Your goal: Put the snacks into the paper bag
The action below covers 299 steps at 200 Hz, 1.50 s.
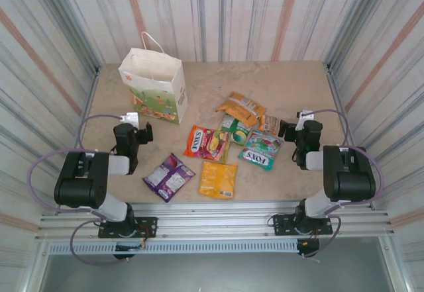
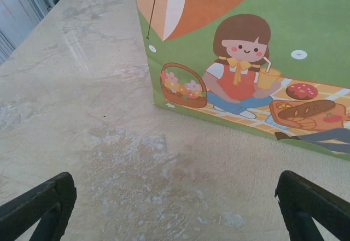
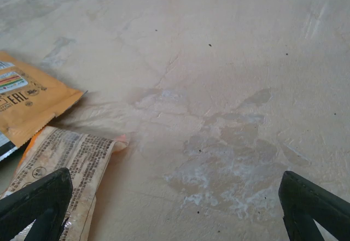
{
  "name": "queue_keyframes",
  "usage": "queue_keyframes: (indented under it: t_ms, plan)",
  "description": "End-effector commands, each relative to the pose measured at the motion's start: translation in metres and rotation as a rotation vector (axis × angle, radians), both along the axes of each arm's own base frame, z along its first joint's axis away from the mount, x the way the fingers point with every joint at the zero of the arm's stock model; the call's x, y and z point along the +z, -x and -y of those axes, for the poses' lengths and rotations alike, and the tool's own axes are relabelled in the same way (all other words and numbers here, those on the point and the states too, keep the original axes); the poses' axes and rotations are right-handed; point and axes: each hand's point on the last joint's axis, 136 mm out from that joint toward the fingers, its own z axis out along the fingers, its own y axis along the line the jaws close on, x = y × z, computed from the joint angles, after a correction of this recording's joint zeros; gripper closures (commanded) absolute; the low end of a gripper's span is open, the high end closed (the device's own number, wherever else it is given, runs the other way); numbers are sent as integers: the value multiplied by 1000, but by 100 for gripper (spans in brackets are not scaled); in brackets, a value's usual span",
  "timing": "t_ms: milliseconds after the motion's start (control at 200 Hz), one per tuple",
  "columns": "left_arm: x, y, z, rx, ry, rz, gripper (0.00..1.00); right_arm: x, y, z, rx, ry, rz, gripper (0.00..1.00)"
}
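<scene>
The white paper bag (image 1: 154,85) stands upright at the back left, its picnic print (image 2: 246,71) close in the left wrist view. Several snack packets lie mid-table: purple (image 1: 169,177), yellow-orange (image 1: 218,179), red-yellow (image 1: 207,143), teal "FOX'S" (image 1: 260,149), green (image 1: 234,129) and orange (image 1: 242,108). My left gripper (image 1: 147,133) sits just in front of the bag, open over bare table (image 2: 175,208). My right gripper (image 1: 286,132) is open right of the packets; an orange packet (image 3: 33,101) and a tan packet (image 3: 65,170) lie by its left finger.
Striped walls (image 1: 218,14) enclose the table on three sides. Bare stone tabletop (image 1: 291,87) stretches behind and right of the packets. The arm bases (image 1: 126,226) are bolted to the rail at the near edge.
</scene>
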Motion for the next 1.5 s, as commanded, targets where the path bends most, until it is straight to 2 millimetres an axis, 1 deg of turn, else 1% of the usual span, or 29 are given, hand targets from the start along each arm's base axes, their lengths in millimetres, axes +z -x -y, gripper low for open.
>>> queue_keyframes:
  t_ms: [0,491,566,616,696,817,847,932,982,1082,1142,1182,1252,1343,1413,1463,1478,1493]
  plan:
    - [12,-5,-1,10,-2,38,1,11,-6,2,-10,17,35,1]
    - [13,-5,-1,8,-1,41,2,10,-6,2,-10,15,32,1]
    - [14,-5,-1,5,-1,44,2,13,-6,3,-13,16,40,1]
    - [18,-5,3,-15,-5,40,3,14,-7,5,-30,17,33,1]
    - [29,-5,7,-26,-20,13,3,24,-7,8,-44,15,16,1]
    - [53,3,4,10,12,-31,5,43,-1,9,-70,-31,-68,1]
    - [59,6,7,1,32,-44,6,48,0,8,-74,-46,-92,1]
    - [76,20,21,-53,91,-80,12,59,11,7,-103,-102,-178,1]
    - [87,28,34,-109,134,-95,17,66,18,4,-103,-147,-226,1]
    - [105,48,58,-212,236,-107,23,78,36,-21,-4,-258,-305,1]
    - [112,61,65,-242,282,-120,24,82,50,-36,39,-344,-348,1]
    - [115,70,71,-259,324,-132,24,82,60,-44,56,-396,-380,1]
    - [121,86,83,-317,387,-144,25,76,79,-54,65,-471,-443,1]
    - [122,103,92,-353,435,-169,27,67,102,-60,52,-562,-507,1]
    - [124,113,99,-382,478,-177,28,62,115,-67,51,-663,-530,0]
    - [124,119,105,-409,513,-179,29,55,120,-69,43,-724,-538,5]
    - [125,121,107,-415,522,-180,29,57,122,-70,49,-733,-518,7]
    - [124,122,108,-420,531,-180,29,55,123,-70,48,-749,-514,9]
